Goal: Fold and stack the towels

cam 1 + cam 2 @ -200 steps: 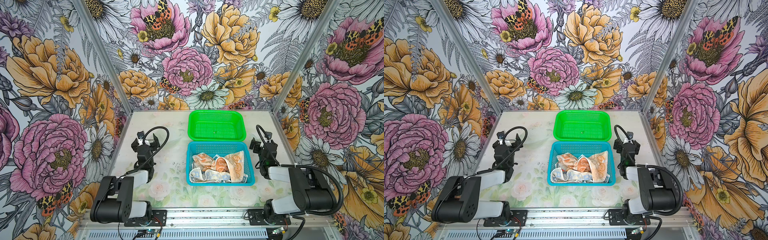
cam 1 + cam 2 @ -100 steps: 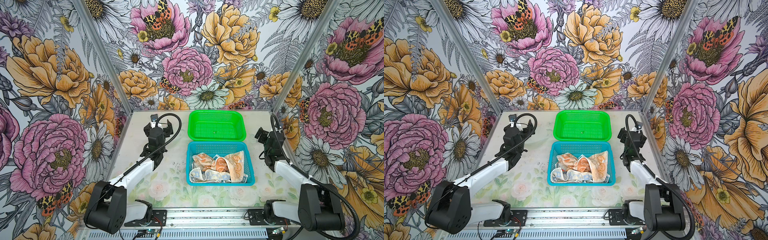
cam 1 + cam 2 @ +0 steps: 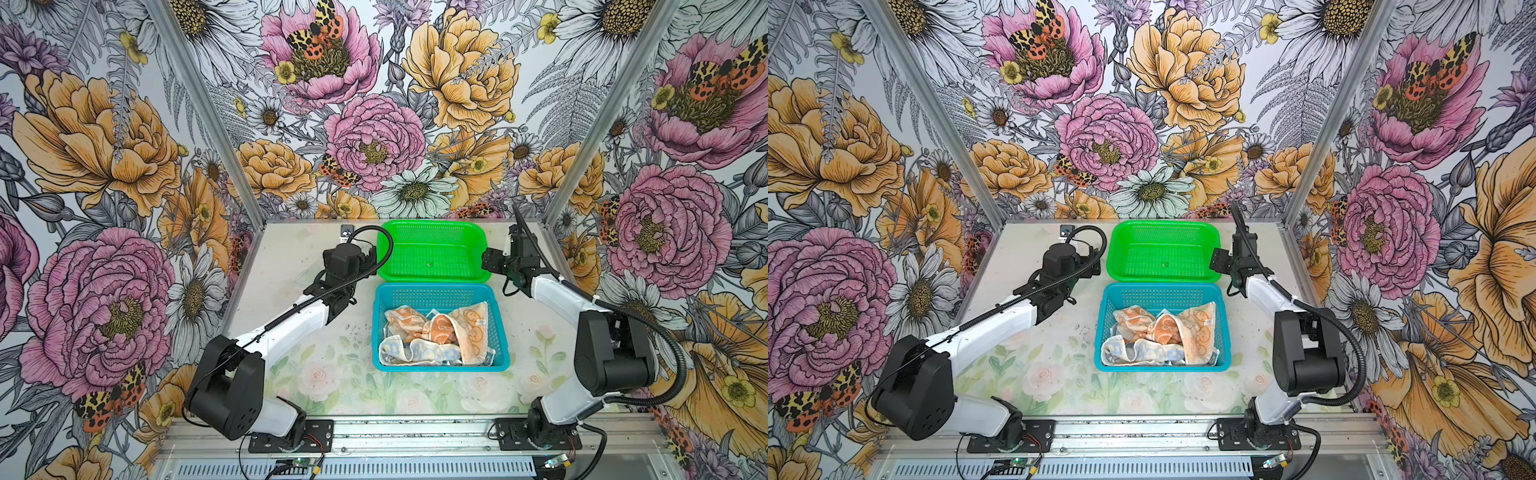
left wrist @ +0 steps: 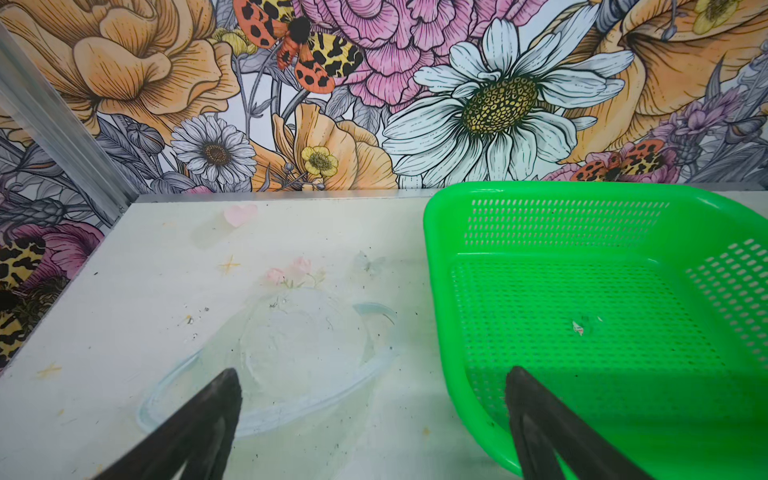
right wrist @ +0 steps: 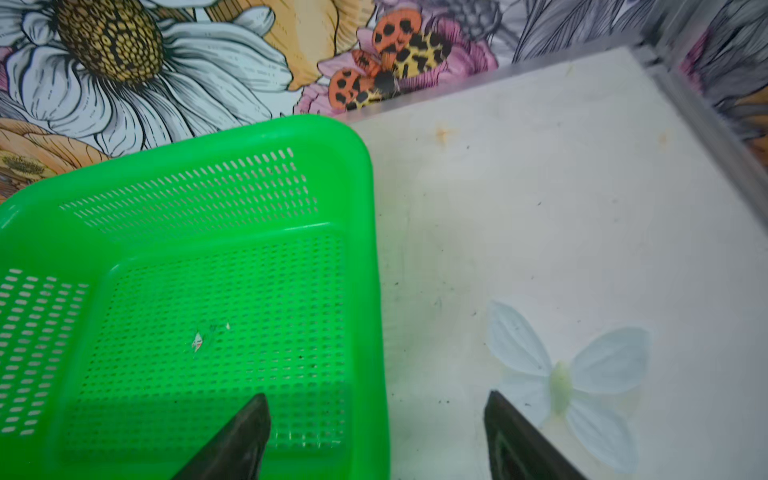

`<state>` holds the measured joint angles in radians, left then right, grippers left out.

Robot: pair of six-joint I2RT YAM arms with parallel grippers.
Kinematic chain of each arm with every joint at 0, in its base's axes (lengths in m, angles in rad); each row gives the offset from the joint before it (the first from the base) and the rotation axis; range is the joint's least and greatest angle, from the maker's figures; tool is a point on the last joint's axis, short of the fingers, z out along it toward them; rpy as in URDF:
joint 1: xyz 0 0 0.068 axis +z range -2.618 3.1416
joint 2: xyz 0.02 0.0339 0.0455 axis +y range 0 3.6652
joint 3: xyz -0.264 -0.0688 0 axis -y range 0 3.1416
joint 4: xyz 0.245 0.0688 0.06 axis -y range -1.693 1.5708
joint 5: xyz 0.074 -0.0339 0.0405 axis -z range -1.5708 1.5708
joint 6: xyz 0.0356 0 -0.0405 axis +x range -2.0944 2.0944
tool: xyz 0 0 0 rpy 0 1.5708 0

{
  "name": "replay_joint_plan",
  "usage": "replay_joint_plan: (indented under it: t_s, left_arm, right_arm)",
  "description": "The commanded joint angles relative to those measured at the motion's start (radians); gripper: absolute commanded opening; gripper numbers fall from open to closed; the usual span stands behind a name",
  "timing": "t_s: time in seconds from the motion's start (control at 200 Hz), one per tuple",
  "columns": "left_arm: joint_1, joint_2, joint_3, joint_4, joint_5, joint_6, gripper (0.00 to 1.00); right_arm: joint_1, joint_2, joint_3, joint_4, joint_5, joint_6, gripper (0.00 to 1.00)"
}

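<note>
Lying crumpled in a heap, the towels (image 3: 436,334) fill the blue basket (image 3: 440,368) on the near half of the worktop (image 3: 340,365). Beyond them, well apart from the cloth, the left hand (image 4: 372,374) and the right hand (image 5: 377,397) hover empty with fingers spread wide. Each straddles a side rim of the green basket (image 3: 432,224) at the back.

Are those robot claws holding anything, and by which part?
Nothing is held. The left gripper and right gripper stand open by the green perforated plastic basket; the crumpled terry towels lie untouched in the blue plastic basket.
</note>
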<state>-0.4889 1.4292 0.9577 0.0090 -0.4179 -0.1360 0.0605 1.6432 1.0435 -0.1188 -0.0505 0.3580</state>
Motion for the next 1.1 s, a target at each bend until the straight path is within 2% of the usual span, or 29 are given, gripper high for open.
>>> replay_joint_plan:
  t_s: [0.0, 0.115, 0.37, 0.5, 0.801, 0.971, 1.096]
  left_arm:
    - [-0.006, 0.013, 0.035, -0.079, 0.037, -0.049, 0.99]
    - [-0.002, 0.009, 0.028, -0.098, 0.058, -0.08, 0.99]
    - [0.026, 0.007, 0.004, -0.13, 0.127, -0.198, 0.99]
    - [0.042, -0.016, -0.018, -0.128, 0.157, -0.244, 0.99]
    - [0.06, -0.056, -0.042, -0.188, 0.18, -0.253, 0.99]
    - [0.083, -0.08, -0.054, -0.221, 0.202, -0.266, 0.99]
    - [0.104, -0.078, -0.029, -0.267, 0.326, -0.291, 0.99]
  right_arm:
    - [0.011, 0.051, 0.055, -0.053, -0.064, 0.022, 0.72]
    - [0.034, 0.106, 0.083, -0.056, -0.055, 0.024, 0.57]
    - [0.125, 0.181, 0.181, -0.08, -0.02, -0.049, 0.36]
    - [0.179, 0.215, 0.244, -0.107, -0.008, -0.136, 0.33]
    - [0.335, 0.333, 0.397, -0.154, 0.018, -0.354, 0.28]
    - [0.398, 0.399, 0.482, -0.165, 0.016, -0.389, 0.27]
    - [0.42, 0.444, 0.553, -0.182, 0.014, -0.38, 0.33]
